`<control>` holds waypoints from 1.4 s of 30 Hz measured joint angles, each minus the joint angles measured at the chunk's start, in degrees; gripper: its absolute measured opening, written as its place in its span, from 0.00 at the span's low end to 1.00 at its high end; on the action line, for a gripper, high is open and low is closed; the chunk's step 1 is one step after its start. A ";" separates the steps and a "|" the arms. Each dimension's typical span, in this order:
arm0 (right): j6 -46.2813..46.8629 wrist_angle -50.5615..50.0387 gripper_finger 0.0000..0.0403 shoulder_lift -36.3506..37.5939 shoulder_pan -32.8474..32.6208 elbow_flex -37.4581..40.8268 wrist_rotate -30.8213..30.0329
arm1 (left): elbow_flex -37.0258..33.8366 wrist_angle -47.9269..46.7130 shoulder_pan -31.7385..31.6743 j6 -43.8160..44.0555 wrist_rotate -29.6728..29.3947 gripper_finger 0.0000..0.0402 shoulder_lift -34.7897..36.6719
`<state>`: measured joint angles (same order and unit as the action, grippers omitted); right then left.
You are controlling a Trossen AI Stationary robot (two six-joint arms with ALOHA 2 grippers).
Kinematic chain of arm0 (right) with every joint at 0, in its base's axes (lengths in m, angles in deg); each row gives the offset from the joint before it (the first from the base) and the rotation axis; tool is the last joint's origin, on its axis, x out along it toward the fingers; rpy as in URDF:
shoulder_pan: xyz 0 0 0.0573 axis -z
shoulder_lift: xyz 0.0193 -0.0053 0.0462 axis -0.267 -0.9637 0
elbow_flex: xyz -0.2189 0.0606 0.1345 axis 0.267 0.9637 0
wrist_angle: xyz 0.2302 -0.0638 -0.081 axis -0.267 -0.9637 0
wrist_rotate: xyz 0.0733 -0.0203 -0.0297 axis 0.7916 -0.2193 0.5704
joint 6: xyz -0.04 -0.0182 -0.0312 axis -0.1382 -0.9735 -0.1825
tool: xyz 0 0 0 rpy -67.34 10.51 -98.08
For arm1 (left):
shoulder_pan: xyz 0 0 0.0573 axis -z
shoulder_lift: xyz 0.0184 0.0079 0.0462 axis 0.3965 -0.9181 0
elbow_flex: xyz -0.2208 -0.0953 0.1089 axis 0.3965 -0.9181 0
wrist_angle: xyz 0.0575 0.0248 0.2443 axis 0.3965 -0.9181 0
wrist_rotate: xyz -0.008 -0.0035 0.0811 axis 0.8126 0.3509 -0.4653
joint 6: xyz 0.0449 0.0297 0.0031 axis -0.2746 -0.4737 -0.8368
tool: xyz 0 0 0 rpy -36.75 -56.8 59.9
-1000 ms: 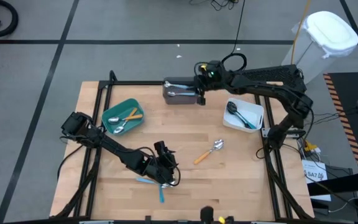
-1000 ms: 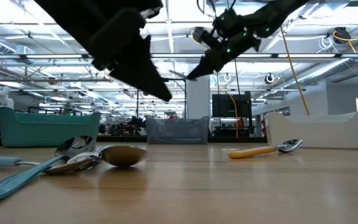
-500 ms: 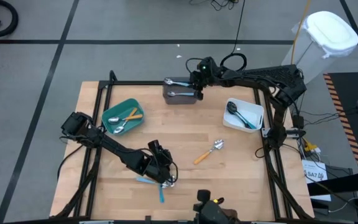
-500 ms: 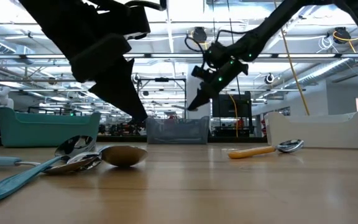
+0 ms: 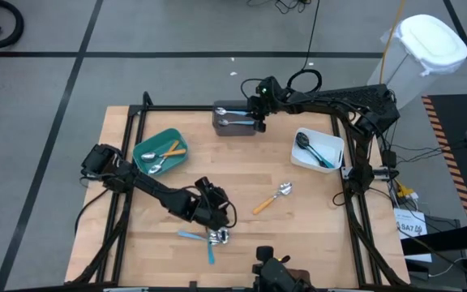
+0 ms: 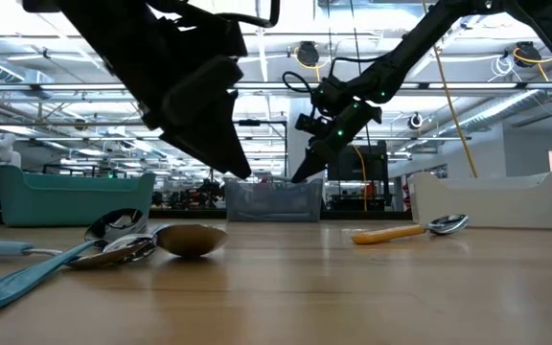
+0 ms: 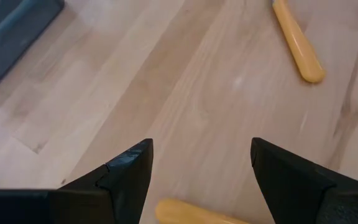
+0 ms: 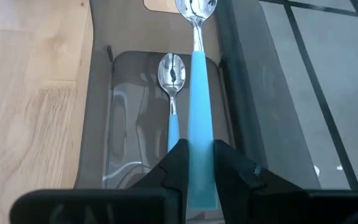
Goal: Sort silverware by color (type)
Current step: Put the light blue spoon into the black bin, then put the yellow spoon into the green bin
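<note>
While the right gripper (image 8: pixel 197 163) is clamped on the handle of a blue spoon (image 8: pixel 199 118) above the grey bin (image 5: pixel 235 123) at the far edge of the table (image 5: pixel 314 211), the step in hand looks like dropping that spoon in. To do it well, I would lower until the bowl, which now reaches past the bin's far wall, is brought back inside, then part the fingers so the spoon falls flat beside the smaller blue spoon (image 8: pixel 172 93) already lying there.

Nearer the front, the left gripper (image 7: pixel 197 171) hangs with its fingers apart over bare wood, just beside a small heap of cutlery (image 5: pixel 209 238): blue-handled pieces and a silver bowl. An orange handle (image 7: pixel 194 213) shows between its fingertips, and another orange piece (image 7: pixel 297 40) lies farther off; this looks to be the orange spoon (image 5: pixel 271 197) alone mid-table.

As for the containers, the teal bin (image 5: pixel 159 152) on the left holds orange-handled and silver pieces. The white bin (image 5: pixel 318 150) on the right holds a black-headed spoon (image 5: pixel 302 141) with blue-handled pieces.
</note>
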<state>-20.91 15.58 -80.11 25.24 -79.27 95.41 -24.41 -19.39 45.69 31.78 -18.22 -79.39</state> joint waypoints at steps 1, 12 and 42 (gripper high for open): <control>0.00 -0.04 0.13 0.00 0.08 0.00 0.00 | 0.00 0.06 -0.13 0.08 0.00 0.67 0.00; -0.38 -0.42 0.13 -2.87 0.10 -0.02 0.01 | 0.00 0.88 -0.56 -0.06 -0.29 0.67 0.00; 1.36 -6.37 0.21 6.92 -1.85 0.02 -1.01 | 0.00 0.98 -0.58 -1.34 -0.33 0.67 0.00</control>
<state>-19.55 9.21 -73.19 23.38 -79.25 94.40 -24.41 -18.41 45.12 30.43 -18.56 -79.39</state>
